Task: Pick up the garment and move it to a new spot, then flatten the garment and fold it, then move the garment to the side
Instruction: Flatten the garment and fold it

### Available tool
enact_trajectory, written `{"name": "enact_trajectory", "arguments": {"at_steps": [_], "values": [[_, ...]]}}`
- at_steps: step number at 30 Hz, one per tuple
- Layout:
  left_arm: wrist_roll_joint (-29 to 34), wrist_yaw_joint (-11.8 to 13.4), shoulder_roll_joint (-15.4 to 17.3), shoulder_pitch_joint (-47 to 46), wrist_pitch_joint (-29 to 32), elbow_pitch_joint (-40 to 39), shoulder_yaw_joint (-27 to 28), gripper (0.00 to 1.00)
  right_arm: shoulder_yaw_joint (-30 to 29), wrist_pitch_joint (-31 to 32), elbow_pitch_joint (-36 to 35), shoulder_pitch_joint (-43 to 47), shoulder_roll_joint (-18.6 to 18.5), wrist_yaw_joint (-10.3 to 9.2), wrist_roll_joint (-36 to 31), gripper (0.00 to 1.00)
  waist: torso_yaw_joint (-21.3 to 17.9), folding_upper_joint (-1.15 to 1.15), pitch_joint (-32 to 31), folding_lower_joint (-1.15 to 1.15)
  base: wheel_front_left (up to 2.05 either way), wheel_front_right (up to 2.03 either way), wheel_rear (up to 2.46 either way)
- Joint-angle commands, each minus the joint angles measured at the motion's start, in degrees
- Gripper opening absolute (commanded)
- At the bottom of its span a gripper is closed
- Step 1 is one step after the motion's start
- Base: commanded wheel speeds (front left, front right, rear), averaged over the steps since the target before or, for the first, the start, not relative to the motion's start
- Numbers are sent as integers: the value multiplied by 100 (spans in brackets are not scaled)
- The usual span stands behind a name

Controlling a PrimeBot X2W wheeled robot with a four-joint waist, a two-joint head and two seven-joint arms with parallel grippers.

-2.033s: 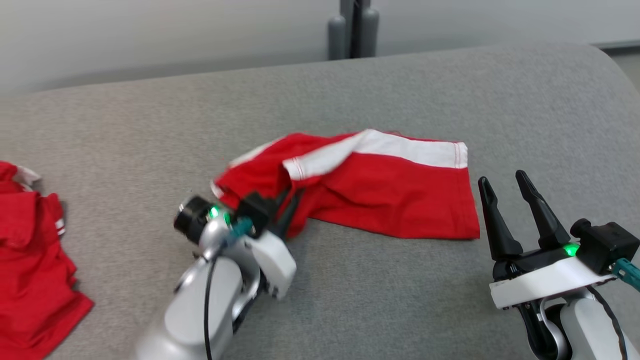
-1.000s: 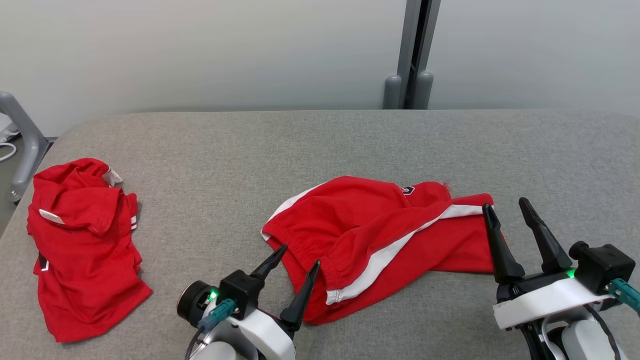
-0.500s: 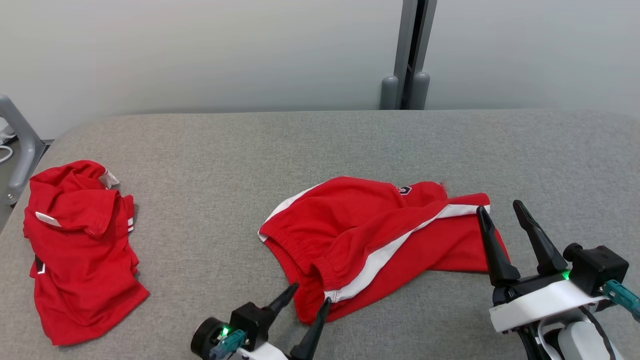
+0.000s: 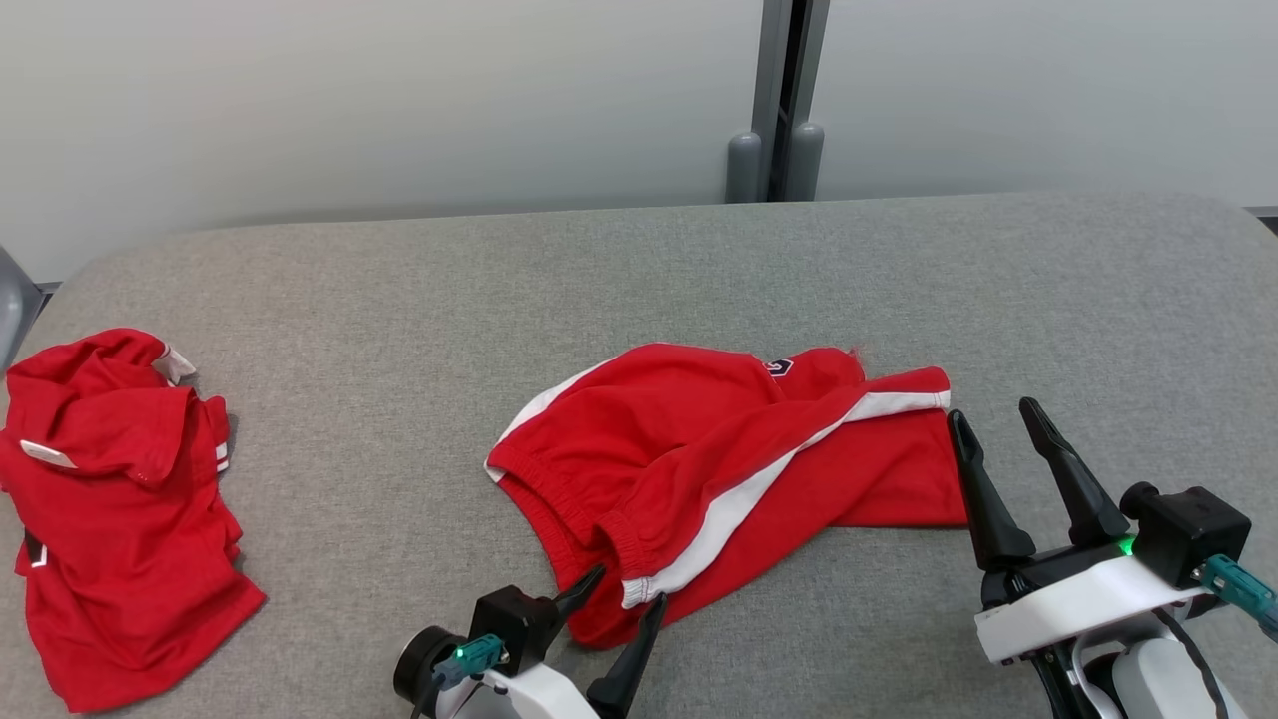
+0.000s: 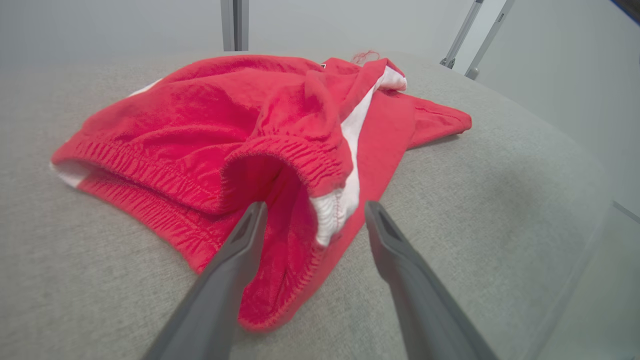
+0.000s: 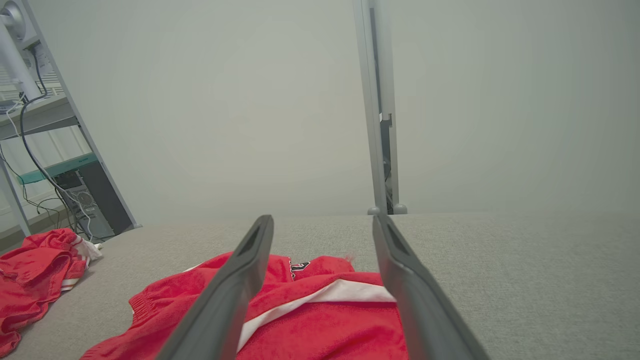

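The garment (image 4: pixel 719 469) is a pair of red shorts with a white side stripe, lying crumpled in the middle of the grey table (image 4: pixel 639 280). Its elastic waistband faces me at the near left (image 5: pixel 165 170). My left gripper (image 4: pixel 629 589) is open at the near edge of the waistband, fingers straddling a fold of red cloth (image 5: pixel 300 235) without pinching it. My right gripper (image 4: pixel 993 419) is open and raised just off the garment's right leg end, with the cloth (image 6: pixel 320 310) below its fingers.
A second red garment (image 4: pixel 110 499) lies bunched at the table's left edge (image 6: pixel 35 275). A grey post (image 4: pixel 774 100) stands behind the table against a pale wall. Shelving with cables (image 6: pixel 45 165) stands off to the left. Bare grey surface lies between the two garments and at the right.
The left gripper let go of the garment and drew back toward me, now open at the waistband. The garment's waistband end was pulled toward me and spread. The head camera shifted; the right gripper kept its pose.
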Motion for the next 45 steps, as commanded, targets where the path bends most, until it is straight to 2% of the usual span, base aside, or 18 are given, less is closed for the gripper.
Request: {"name": "enact_trajectory", "arguments": {"at_steps": [1, 2, 4, 5, 6, 14, 22, 27, 37, 45], "values": [[-83, -32, 28, -117, -16, 16, -39, 100, -7, -12, 10, -42, -46, 1, 14, 100, -24, 0, 25, 0, 0, 0, 0], [-123, -33, 27, -137, -16, 25, -77, 98, -12, -12, 7, -51, -48, 1, 14, 100, -33, 0, 38, 0, 0, 0, 0], [-187, -38, 28, -204, -16, 7, -145, 29, -25, -12, 0, -70, -57, 1, 17, 100, -43, 0, 69, 0, 0, 0, 0], [-187, -38, 28, -204, -16, 7, -145, 29, -25, -12, 0, -70, -57, 1, 17, 100, -43, 0, 69, 0, 0, 0, 0], [-230, -32, 27, -236, -16, -30, -152, 0, -36, -12, -3, -77, -58, 1, 18, 100, -44, 0, 85, 0, 0, 0, 0], [-196, -37, 27, -299, -16, -300, -59, 0, -306, -12, 246, -105, -93, 1, -95, 100, 113, 0, 151, 0, 0, 0, 0], [-36, -42, 67, -130, -16, -920, 298, 0, -712, -12, 1183, -378, -170, 1, -165, 100, 472, 0, 110, 0, 0, 0, 0], [71, -40, 72, 32, -16, -1320, 646, 0, -716, -11, 1726, -538, -249, 1, -151, 100, 664, 0, 101, 0, 0, 0, 0], [278, -39, 65, 36, -16, -1287, 813, 0, 134, -12, 2519, -1155, -667, 1, 306, 100, 824, 0, 314, 0, 0, 0, 0], [315, -40, 36, -83, -16, -1251, 798, 0, 1208, -12, 3063, -1580, -1106, 1, 768, 100, 967, 0, 490, 0, 0, 0, 0]]}}
